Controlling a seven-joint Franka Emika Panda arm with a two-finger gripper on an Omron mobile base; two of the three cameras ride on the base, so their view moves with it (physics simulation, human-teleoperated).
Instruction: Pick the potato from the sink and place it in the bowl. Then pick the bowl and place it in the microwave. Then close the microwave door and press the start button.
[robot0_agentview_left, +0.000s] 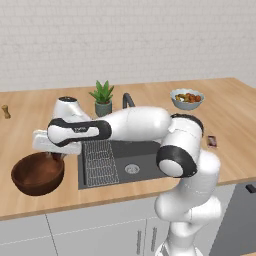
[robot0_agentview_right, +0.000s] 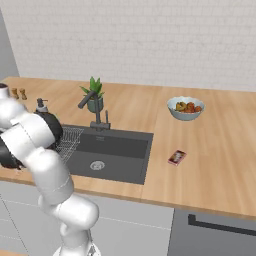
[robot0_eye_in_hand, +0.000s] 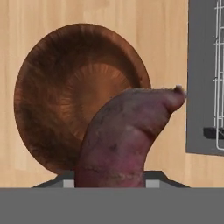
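In your hand view, the potato (robot0_eye_in_hand: 124, 140) sits closest to the lens: a curved, reddish-brown lump rising from between the jaws, its blunt tip bent toward the sink side. The jaws are part-way closed around its lower end, holding it; the finger tips themselves are mostly hidden behind it, so you cannot see the exact contact. Just beyond the potato lies the bowl (robot0_eye_in_hand: 57, 96), its glossy brown inside facing the camera and nothing in it. The potato hangs above the bowl's rim on the side nearer the sink, overlapping both the rim and the wooden counter (robot0_eye_in_hand: 166, 43) beside it.

From the left base view, you can see the gripper (robot0_agentview_left: 56, 156) reaching down at the end of the outstretched arm, right over the bowl's (robot0_agentview_left: 38, 173) edge nearest the sink (robot0_agentview_left: 131, 161). The bowl rests on the counter just beside the sink's wire rack (robot0_agentview_left: 98, 161).

Farther back stand the dark tap (robot0_agentview_left: 128, 99), a small potted plant (robot0_agentview_left: 103, 99) and, well apart toward the other side, a pale bowl of colourful food (robot0_agentview_left: 187, 98).
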